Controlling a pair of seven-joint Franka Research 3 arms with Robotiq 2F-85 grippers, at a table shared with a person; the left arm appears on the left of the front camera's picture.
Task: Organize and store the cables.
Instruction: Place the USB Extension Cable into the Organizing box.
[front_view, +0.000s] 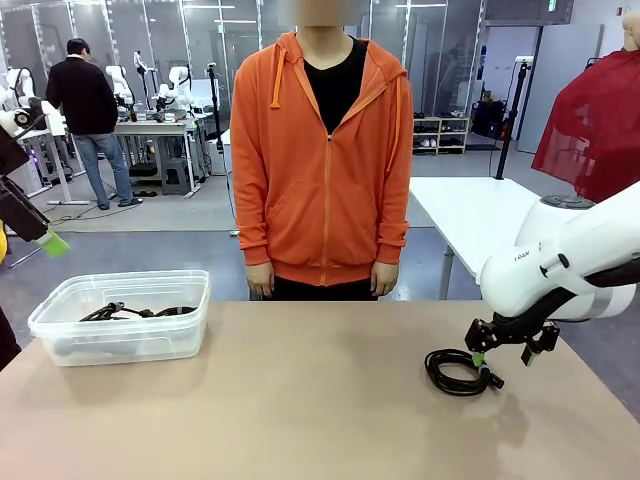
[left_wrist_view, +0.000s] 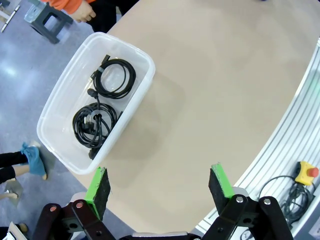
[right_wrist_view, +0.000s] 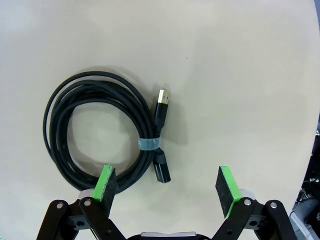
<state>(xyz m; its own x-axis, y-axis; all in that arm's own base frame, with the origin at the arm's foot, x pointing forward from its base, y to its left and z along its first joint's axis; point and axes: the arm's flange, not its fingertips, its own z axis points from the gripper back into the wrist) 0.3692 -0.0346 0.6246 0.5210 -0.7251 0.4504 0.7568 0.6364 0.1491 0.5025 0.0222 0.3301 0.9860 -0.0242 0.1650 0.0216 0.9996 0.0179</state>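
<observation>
A: So, what sits around the work area?

B: A clear plastic bin (front_view: 120, 318) on the tan table (front_view: 300, 400), toward the robot's left side. A person in an orange hoodie (front_view: 325, 160) stands at the far edge, hands down and off the table. Past the table's rim, the left wrist view shows a yellow box with a red button (left_wrist_view: 306, 173) and a loose cord beside it.

A: Anything in the way of the grippers?

B: Nothing lies between the bin and the loose coil; the tabletop between them is bare. The right gripper (front_view: 510, 345) hangs just above the table, beside that coil, with its own white arm looming over it.

A: How many cables, counted?

B: Three coils. Two coiled cables (left_wrist_view: 102, 102) lie inside the bin, one nearer each end. One coiled cable (right_wrist_view: 102, 132) lies on the table near the robot's right, bound with a pale blue band, a gold-tipped plug resting at its edge.

A: And the grippers?

B: Two. The right gripper has its fingers spread wide, one green pad (right_wrist_view: 106, 181) over the coil's rim, the other over bare table, pinching nothing. The left gripper (left_wrist_view: 159, 187) is likewise spread and empty, held high above the table's left edge, close to the bin.
</observation>
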